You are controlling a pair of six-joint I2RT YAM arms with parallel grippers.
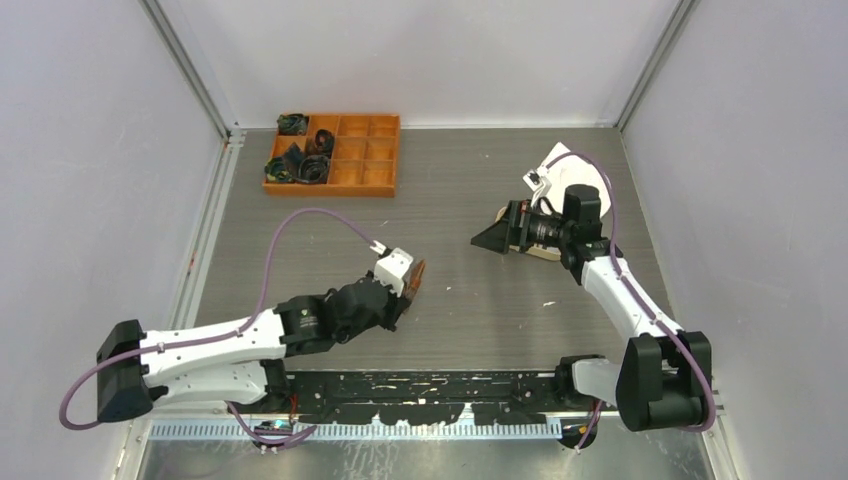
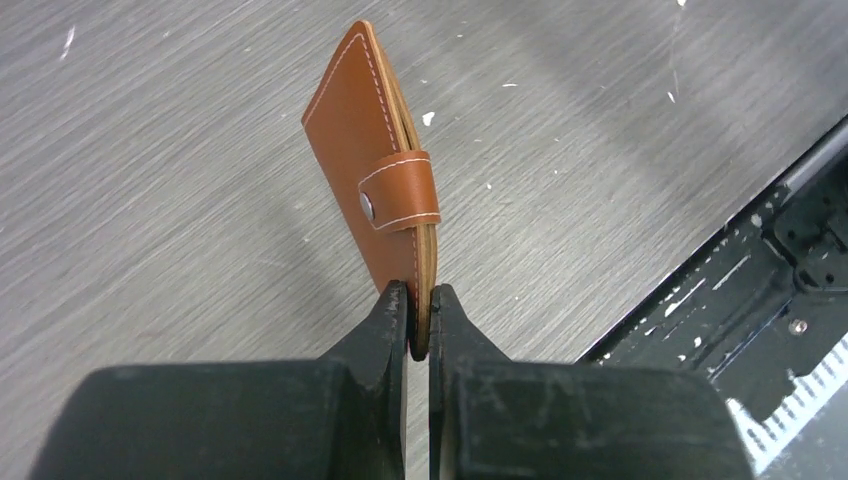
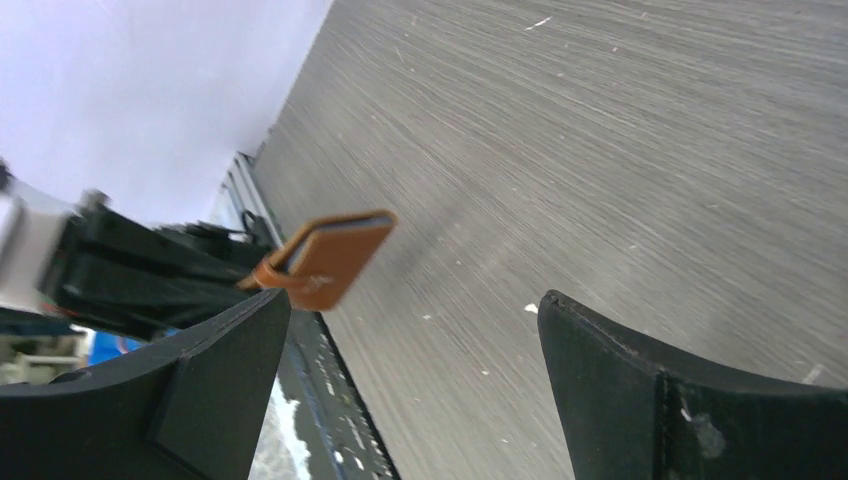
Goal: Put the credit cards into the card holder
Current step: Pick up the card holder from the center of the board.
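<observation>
Card holder [image 2: 372, 170] upright over table [image 2: 150, 200], strap [image 2: 400, 190] snapped shut. Left gripper [image 2: 420, 318]: jaws clenched on its bottom edge. Right gripper [image 3: 412, 305]: jaws spread wide, empty. Credit cards not discernible; none inserted yet. Judged early stage.

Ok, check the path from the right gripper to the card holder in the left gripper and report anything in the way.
Nothing visible blocks it. The right gripper, open, looks straight across bare table at the card holder, clamped by one edge in the shut left gripper. The holder's strap is snapped closed, though.
</observation>
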